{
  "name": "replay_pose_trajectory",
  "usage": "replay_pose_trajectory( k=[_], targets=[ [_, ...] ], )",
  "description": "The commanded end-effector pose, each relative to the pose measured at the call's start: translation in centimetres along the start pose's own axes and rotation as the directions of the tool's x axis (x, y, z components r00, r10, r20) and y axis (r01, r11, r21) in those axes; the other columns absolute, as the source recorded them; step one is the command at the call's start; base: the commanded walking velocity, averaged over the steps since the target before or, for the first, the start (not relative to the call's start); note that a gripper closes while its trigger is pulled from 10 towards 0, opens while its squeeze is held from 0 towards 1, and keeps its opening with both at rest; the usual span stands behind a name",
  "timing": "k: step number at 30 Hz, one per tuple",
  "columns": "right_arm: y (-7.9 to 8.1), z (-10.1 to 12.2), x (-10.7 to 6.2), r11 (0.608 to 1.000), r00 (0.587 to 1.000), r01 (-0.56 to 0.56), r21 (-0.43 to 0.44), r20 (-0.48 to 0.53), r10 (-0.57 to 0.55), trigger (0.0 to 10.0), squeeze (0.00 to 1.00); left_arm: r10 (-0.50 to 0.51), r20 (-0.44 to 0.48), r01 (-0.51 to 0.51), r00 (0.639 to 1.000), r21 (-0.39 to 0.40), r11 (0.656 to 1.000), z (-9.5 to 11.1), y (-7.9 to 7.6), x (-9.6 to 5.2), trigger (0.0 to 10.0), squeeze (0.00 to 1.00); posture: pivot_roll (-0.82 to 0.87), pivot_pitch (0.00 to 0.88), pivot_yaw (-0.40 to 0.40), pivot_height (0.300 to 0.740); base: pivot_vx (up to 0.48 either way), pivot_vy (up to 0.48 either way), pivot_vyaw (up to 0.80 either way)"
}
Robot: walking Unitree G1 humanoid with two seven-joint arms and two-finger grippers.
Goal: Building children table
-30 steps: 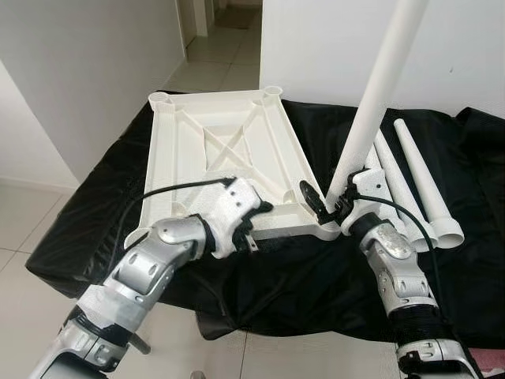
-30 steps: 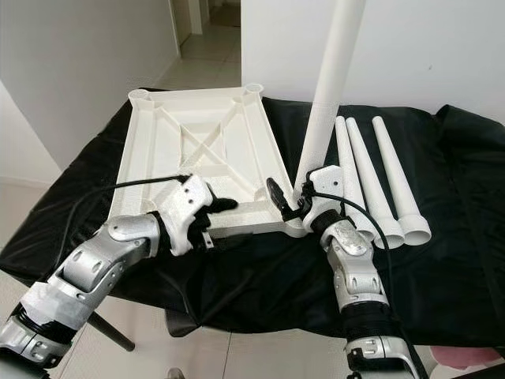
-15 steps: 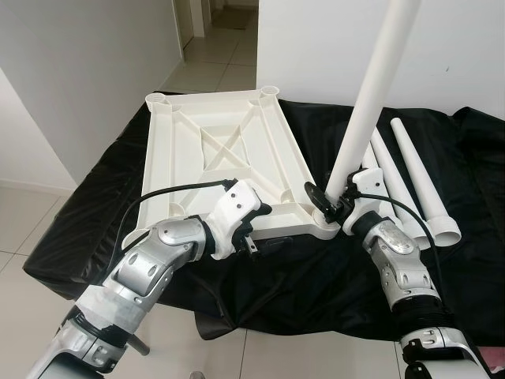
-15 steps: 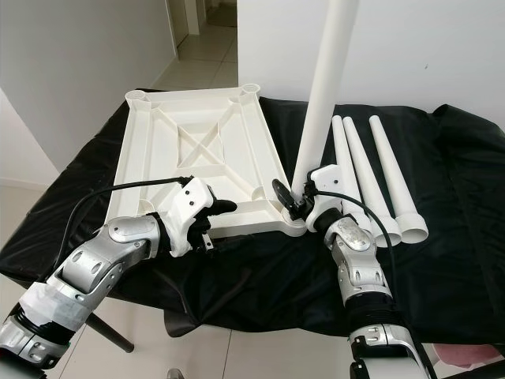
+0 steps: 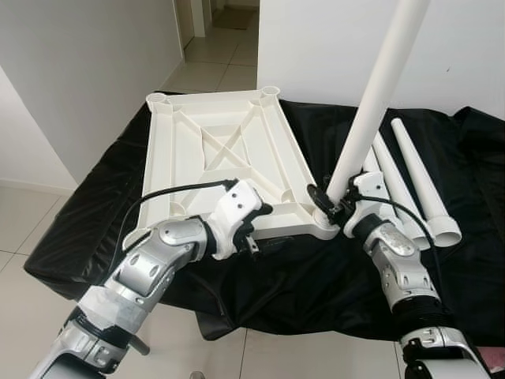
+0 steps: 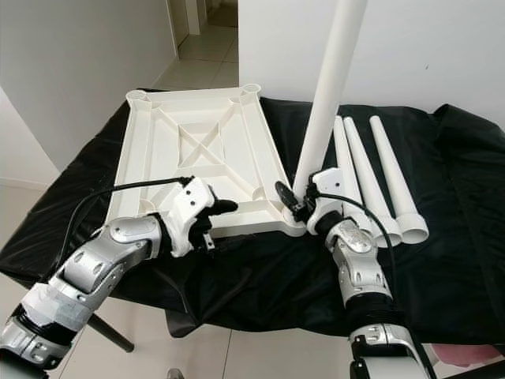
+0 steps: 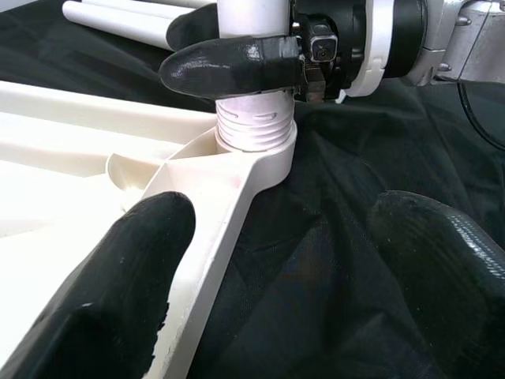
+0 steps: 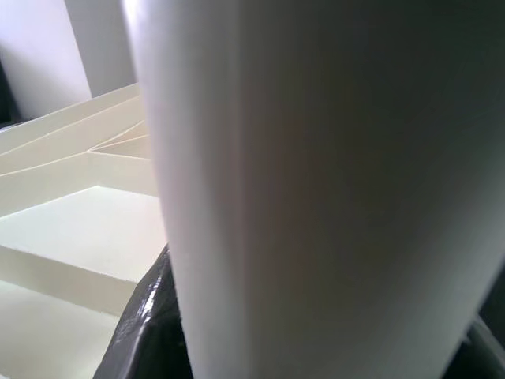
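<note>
A white plastic tabletop (image 5: 221, 162) lies underside up on a worktop draped in black cloth (image 5: 316, 268), its crossed ribs showing, as the robot fits the first leg. The right hand (image 5: 330, 207) is clenched on the base of a long white leg (image 5: 371, 110), which rises almost upright, leaning a little away from the tabletop, out of the socket (image 7: 254, 150) at the tabletop's near corner on the robot's right. The left wrist view shows the leg's threaded end (image 7: 252, 125) partly down in that socket, with several ridges still above the rim, so the leg appears only partly seated. The left hand (image 5: 248, 229) has its fingers (image 7: 118, 260) spread, one lying on the tabletop's near edge and the other over the cloth just beside it; whether it presses the edge firmly is hard to judge from here. To finish the step well, the leg should be brought square to the socket before any more turning, the tabletop held against twisting, and the leg turned until no thread shows. Three more legs (image 5: 418, 178) lie side by side on the cloth beyond that corner, on the tabletop's right. No brand, label or writing can be read on any part.
</note>
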State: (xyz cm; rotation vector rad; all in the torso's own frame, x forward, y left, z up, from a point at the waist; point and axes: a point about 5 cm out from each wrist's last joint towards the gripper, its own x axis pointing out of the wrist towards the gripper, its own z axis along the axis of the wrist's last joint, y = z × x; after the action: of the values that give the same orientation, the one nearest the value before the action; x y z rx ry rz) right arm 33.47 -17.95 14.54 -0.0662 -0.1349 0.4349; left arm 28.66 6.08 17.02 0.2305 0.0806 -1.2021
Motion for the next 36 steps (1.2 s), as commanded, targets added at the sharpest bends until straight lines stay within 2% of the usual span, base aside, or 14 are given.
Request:
replay_pose_trajectory(
  k=[1, 8, 11, 15, 18, 19, 20, 21, 22, 23, 25, 28, 30, 36],
  targets=[
    [0.1, -0.6, -0.2, 1.0, 0.999, 0.026, 0.01, -0.034, -0.026, 10.0, 0.0, -0.026, -0.011, 0.026, 1.0, 0.001, 1.0, -0.1, -0.2, -0.2, 10.0, 0.0, -0.04, 0.032, 0.029, 0.74, 0.0, 0.0, 0.0],
    [0.2, -0.8, -0.2, 0.995, 0.993, 0.1, -0.015, -0.061, -0.101, 10.0, 0.0, -0.013, -0.004, 0.013, 1.0, -0.003, 1.0, 0.0, -0.1, -0.1, 10.0, 0.0, -0.04, 0.03, 0.023, 0.74, 0.0, 0.0, 0.0],
    [0.5, -0.7, -0.1, 0.979, 0.977, 0.201, 0.025, -0.081, -0.198, 10.0, 0.0, 0.0, 0.0, 0.0, 1.0, -0.01, 1.0, 0.0, 0.1, -0.1, 10.0, 0.0, -0.04, 0.026, 0.017, 0.74, 0.0, 0.0, 0.0],
    [0.6, -0.8, -0.2, 0.962, 0.961, 0.265, 0.057, -0.095, -0.259, 10.0, 0.0, 0.003, 0.0, -0.003, 1.0, -0.01, 1.0, -0.1, 0.1, -0.1, 10.0, 0.0, -0.04, 0.024, 0.014, 0.74, 0.0, 0.0, 0.0],
    [1.1, -1.2, -0.5, 0.925, 0.926, 0.369, 0.095, -0.12, -0.357, 10.0, 0.0, 0.007, 0.001, -0.007, 1.0, -0.012, 1.0, -0.1, 0.1, -0.1, 10.0, 0.0, -0.04, 0.017, 0.007, 0.74, 0.0, 0.0, 0.0],
    [1.7, -1.6, -0.7, 0.868, 0.876, 0.479, 0.133, -0.144, -0.461, 10.0, 0.0, 0.012, 0.003, -0.012, 1.0, -0.015, 1.0, -0.1, 0.2, -0.1, 10.0, 0.0, -0.04, 0.015, 0.007, 0.74, 0.0, 0.0, 0.0],
    [2.1, -1.5, -0.8, 0.842, 0.85, 0.525, 0.127, -0.14, -0.509, 10.0, 0.0, 0.019, 0.005, -0.019, 1.0, -0.024, 1.0, -0.1, 0.3, -0.1, 10.0, 0.0, -0.04, 0.014, 0.006, 0.74, 0.0, 0.0, 0.0],
    [2.1, -1.5, -0.8, 0.842, 0.85, 0.525, 0.127, -0.14, -0.509, 10.0, 0.0, 0.019, 0.005, -0.019, 1.0, -0.024, 1.0, -0.1, 0.3, -0.1, 10.0, 0.0, -0.04, 0.014, 0.006, 0.74, 0.0, 0.0, 0.0],
    [2.4, -1.4, -1.0, 0.81, 0.818, 0.574, 0.117, -0.133, -0.56, 10.0, 0.0, 0.025, 0.006, -0.024, 1.0, -0.032, 0.999, -0.2, 0.3, -0.1, 10.0, 0.0, -0.04, 0.013, 0.007, 0.74, 0.0, 0.0, 0.0],
    [2.4, -1.4, -1.0, 0.81, 0.818, 0.574, 0.117, -0.133, -0.56, 10.0, 0.0, 0.025, 0.006, -0.024, 1.0, -0.032, 0.999, -0.2, 0.3, -0.1, 10.0, 0.0, -0.04, 0.013, 0.007, 0.74, 0.0, 0.0, 0.0],
    [3.0, -1.1, -1.5, 0.744, 0.75, 0.66, 0.1, -0.121, -0.65, 10.0, 0.0, 0.028, 0.007, -0.028, 1.0, -0.038, 0.999, -0.3, 0.3, -0.1, 10.0, 0.0, -0.04, 0.007, 0.002, 0.74, 0.0, 0.0, 0.0],
    [4.1, -1.1, -1.6, 0.717, 0.724, 0.689, 0.109, -0.136, -0.676, 10.0, 0.0, 0.028, 0.008, -0.028, 1.0, -0.039, 0.999, -0.2, 0.2, -0.1, 10.0, 0.0, -0.04, 0.005, 0.002, 0.74, 0.0, 0.0, 0.0],
    [4.7, -1.1, -1.4, 0.727, 0.735, 0.677, 0.111, -0.144, -0.662, 10.0, 0.0, 0.03, 0.009, -0.03, 1.0, -0.04, 0.999, -0.2, 0.2, -0.1, 10.0, 0.0, -0.04, 0.003, 0.003, 0.74, 0.0, 0.0, 0.0],
    [4.4, -0.8, -1.6, 0.72, 0.727, 0.686, 0.1, -0.129, -0.674, 10.0, 0.0, 0.032, 0.011, -0.031, 0.999, -0.041, 0.999, -0.2, 0.2, -0.2, 10.0, 0.0, -0.04, 0.0, -0.004, 0.74, 0.0, 0.0, 0.0]
  ],
)
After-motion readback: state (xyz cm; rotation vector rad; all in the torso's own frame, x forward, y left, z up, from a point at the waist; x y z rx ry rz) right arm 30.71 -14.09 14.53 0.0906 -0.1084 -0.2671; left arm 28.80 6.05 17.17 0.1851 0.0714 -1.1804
